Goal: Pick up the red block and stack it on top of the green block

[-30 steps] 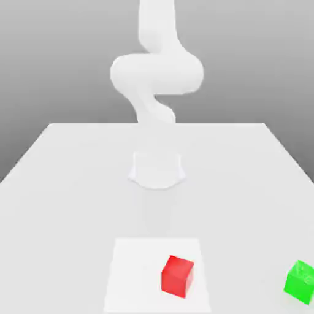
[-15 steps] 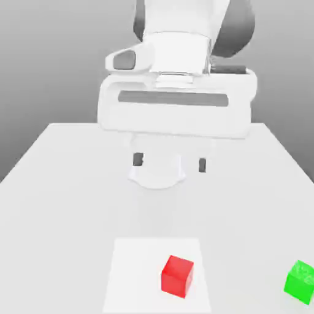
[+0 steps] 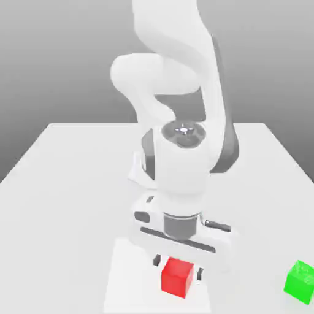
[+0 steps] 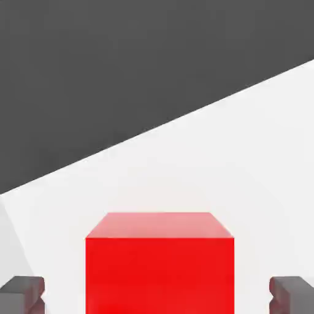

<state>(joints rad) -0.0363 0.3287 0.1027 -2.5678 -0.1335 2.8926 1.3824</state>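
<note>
The gripper (image 3: 178,268) is wide open and empty around the red block (image 3: 177,277), low centre in the exterior view; closing off-centre could twist it.

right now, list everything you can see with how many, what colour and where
red block: one, red, on the white square, between the open fingertips with a gap on each side
green block: one, green, on the table towards the exterior view's right edge, off the white square
white square: one, white, flat on the table under the red block
table: one, light grey in the exterior view, under everything
gripper: one, white hand with two dark fingertips, at the red block
arm: one, white with dark grey parts, reaching down over the table to the red block
</note>
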